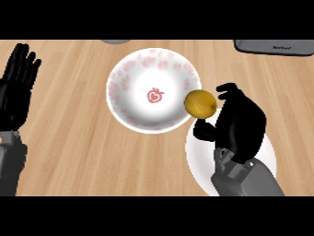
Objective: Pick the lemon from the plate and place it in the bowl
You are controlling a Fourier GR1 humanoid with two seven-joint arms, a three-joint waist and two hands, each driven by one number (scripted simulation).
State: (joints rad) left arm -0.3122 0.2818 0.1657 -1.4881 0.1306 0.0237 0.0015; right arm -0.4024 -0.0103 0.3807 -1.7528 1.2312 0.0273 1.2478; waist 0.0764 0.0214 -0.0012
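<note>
A yellow lemon (201,103) hangs at the right rim of a white bowl (135,78) with pink strawberry marks. My right hand (239,120) is curled round the lemon from the right, thumb below it. Under that hand and forearm lies a plain white plate (199,152), mostly hidden. At the left edge my left hand (11,90) rests open, fingers up, away from bowl and plate.
A grey appliance (279,46) sits at the counter's back right. Part of a grey object (116,41) shows at the top edge behind the bowl. Wooden counter (78,152) lies between my left forearm and the plate.
</note>
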